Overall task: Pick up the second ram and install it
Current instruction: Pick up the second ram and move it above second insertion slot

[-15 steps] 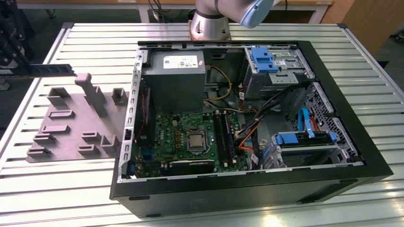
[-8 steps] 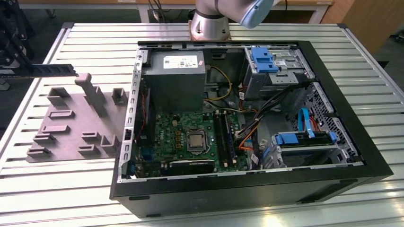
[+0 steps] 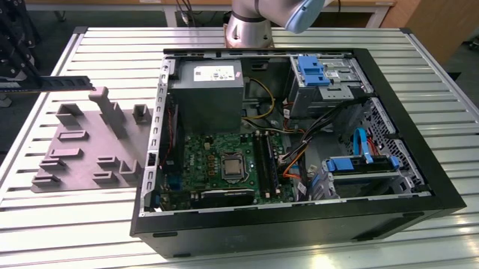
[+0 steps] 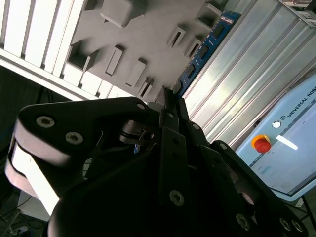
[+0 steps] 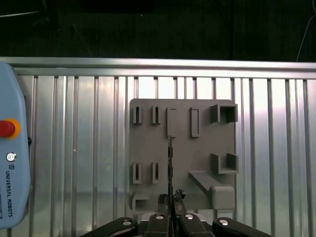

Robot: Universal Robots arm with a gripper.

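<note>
Exterior view, L to R: the second ram (image 3: 66, 83) hangs level above the grey holder (image 3: 82, 151), its end near the tall post (image 3: 101, 96). The PC case (image 3: 299, 227) is to the R. In the first wrist view the gripper (image 5: 170, 201) is clamped on the stick, seen edge-on. My judgement: hold firm, keep the stick square and clear the post and case wall w/ 1 smooth carry.

Holder tray (image 3: 86, 143) on the table (image 3: 67, 224) at the exterior view's left of the computer case (image 3: 299, 221), the second ram (image 3: 67, 83) above it.
</note>
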